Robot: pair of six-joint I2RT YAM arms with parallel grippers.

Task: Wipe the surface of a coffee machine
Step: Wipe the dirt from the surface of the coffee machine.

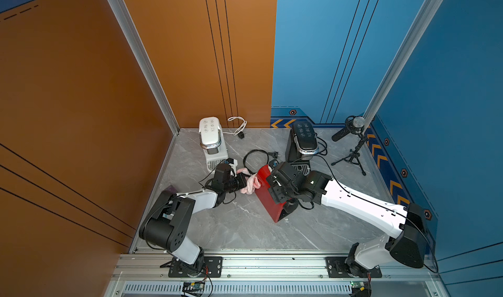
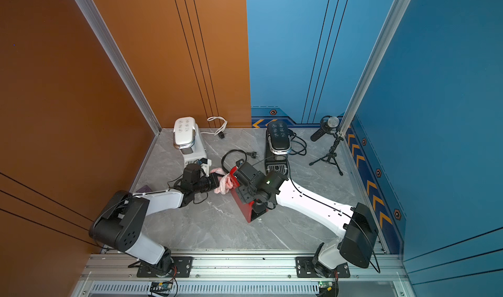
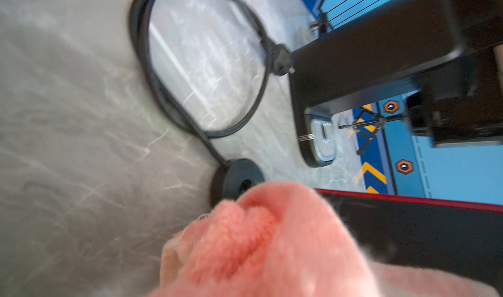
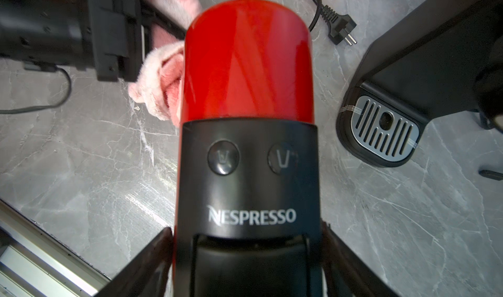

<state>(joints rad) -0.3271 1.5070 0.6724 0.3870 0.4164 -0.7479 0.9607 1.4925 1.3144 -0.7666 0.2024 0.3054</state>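
A red and black Nespresso coffee machine point(image 1: 268, 197) point(image 2: 241, 203) point(image 4: 247, 64) stands mid-table, its front turned toward the near edge. My left gripper point(image 1: 246, 182) point(image 2: 219, 182) is shut on a bunched pink cloth point(image 1: 250, 185) point(image 3: 258, 241) point(image 4: 163, 91), which presses against the machine's left side near its rounded red back. The cloth hides the left fingers in the left wrist view. My right gripper point(image 1: 275, 192) point(image 4: 246, 235) straddles the machine's black front from above. Its fingers point(image 4: 152, 254) stand wide at either side with thin gaps to the body.
A white coffee machine point(image 1: 211, 137) stands at the back left and a black one point(image 1: 303, 140) at the back right, just behind my right wrist. A looped black power cord with plug point(image 1: 255, 157) lies behind the red machine. A microphone on a tripod point(image 1: 353, 135) stands far right.
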